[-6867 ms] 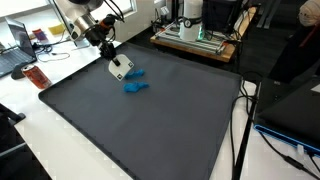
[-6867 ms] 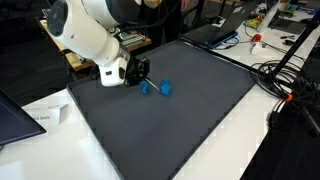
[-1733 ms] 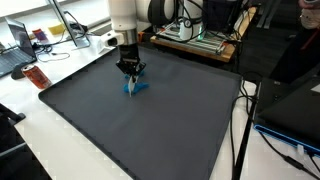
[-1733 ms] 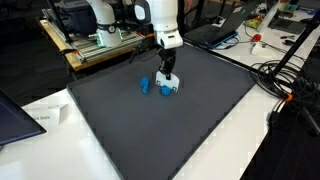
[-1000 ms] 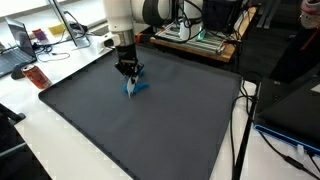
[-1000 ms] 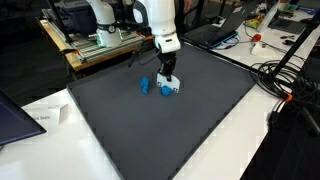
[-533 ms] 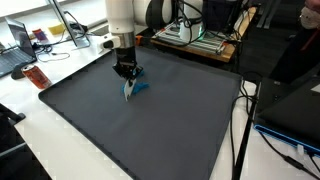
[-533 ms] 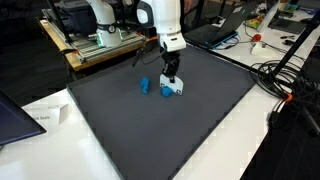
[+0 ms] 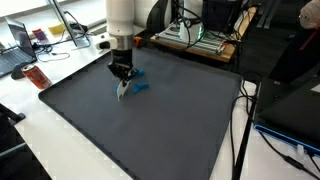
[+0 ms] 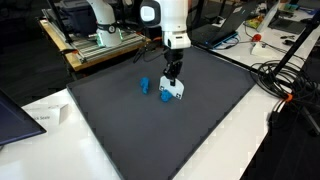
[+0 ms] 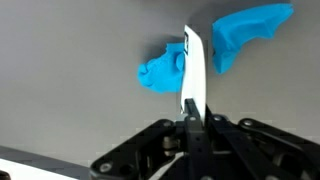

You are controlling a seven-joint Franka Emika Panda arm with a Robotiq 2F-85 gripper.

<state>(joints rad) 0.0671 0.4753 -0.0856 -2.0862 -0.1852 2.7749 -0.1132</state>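
My gripper (image 9: 121, 84) hangs straight down over the dark grey mat (image 9: 150, 130), shut on a thin white flat piece (image 9: 122, 92) that it holds on edge. In the wrist view the white piece (image 11: 195, 68) stands up from between the shut jaws (image 11: 190, 122). Two blue pieces lie on the mat just beyond it, one on the left (image 11: 158, 72) and one on the right (image 11: 250, 35). In an exterior view one blue piece (image 10: 144, 86) lies apart, and the other blue piece (image 10: 165, 96) lies right beside the white piece (image 10: 176, 90).
The mat covers most of a white table (image 9: 60, 140). A red can (image 9: 36, 76) and a laptop (image 9: 22, 40) stand past the mat's edge. A machine on a wooden board (image 9: 195, 35) is behind the arm. Cables (image 10: 280, 75) run along one side.
Compared with seconds ago the arm has swung upright over the blue pieces. In the last second the gripper and white piece have shifted sideways and a little down, staying close to the blue pieces.
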